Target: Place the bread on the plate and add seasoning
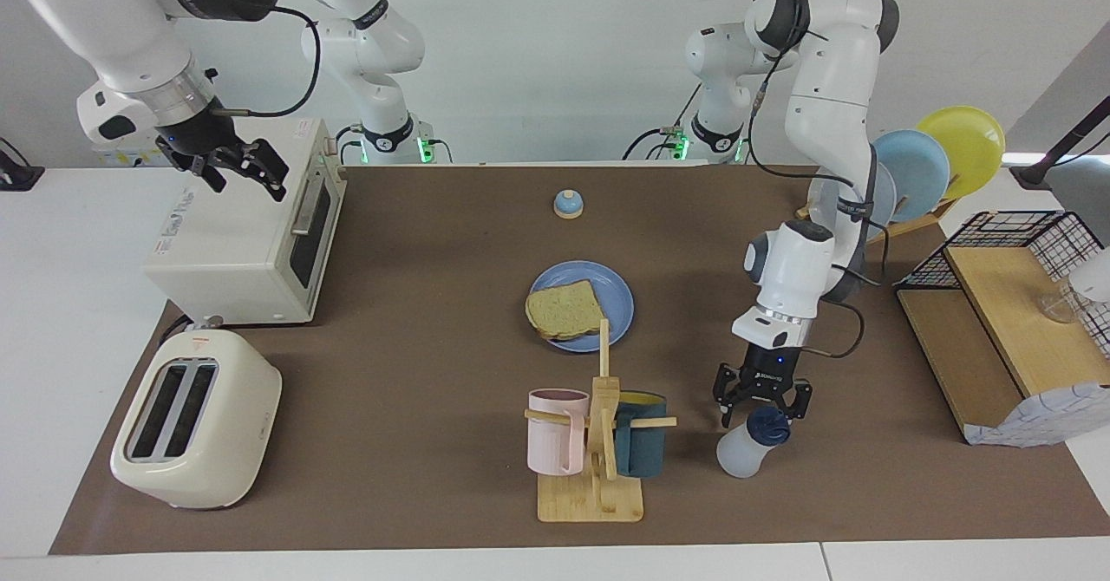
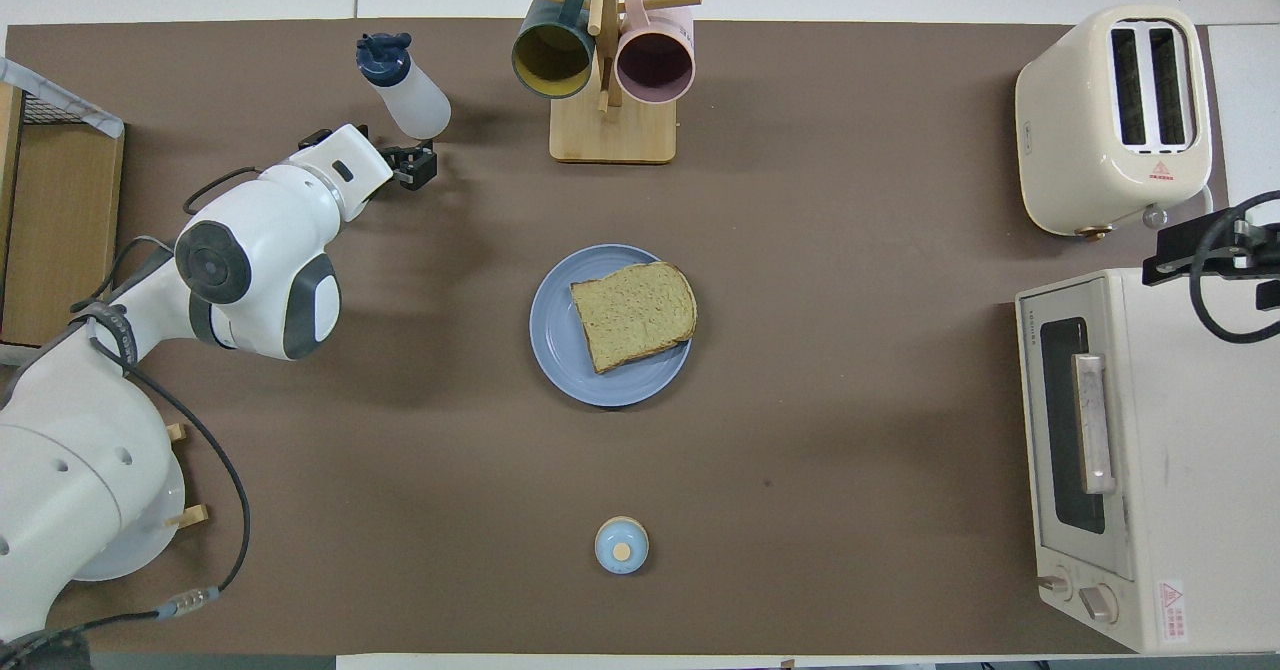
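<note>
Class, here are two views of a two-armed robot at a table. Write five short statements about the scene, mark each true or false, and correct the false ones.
1. The bread lies on the plate. True.
2. The seasoning stands upright. False: it is tilted over.
3. The left gripper is above the seasoning. True.
4. The right gripper hangs over the toaster. False: it is over the oven.
5. Both mugs hang on the wooden stand. True.
</note>
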Available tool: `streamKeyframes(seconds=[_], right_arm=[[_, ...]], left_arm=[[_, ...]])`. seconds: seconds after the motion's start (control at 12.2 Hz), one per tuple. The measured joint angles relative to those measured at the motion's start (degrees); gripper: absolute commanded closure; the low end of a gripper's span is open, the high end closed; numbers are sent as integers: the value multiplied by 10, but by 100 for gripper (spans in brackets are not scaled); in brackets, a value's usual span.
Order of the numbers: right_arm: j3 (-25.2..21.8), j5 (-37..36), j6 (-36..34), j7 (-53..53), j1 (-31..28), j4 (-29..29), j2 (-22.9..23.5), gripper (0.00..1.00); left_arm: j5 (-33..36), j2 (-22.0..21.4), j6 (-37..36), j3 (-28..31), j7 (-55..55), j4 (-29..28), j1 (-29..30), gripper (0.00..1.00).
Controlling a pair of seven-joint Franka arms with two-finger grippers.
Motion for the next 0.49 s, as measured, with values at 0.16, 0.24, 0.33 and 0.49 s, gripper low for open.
streamKeyframes(seconds=[0.16,0.24,0.33,0.49], right_arm=[[0,0,0,0,0,0,0,0],[0,0,0,0,0,0,0,0],[0,0,0,0,0,0,0,0],[0,0,0,0,0,0,0,0]], left_arm=[[0,-72,-45,-1,0,-50,1,5],[0,-110,-91,-4,0,-65,1,5],[0,-145,-149,-7,-1,-72,0,5],[-18,-214,-273,-15,-8,-73,-9,5]])
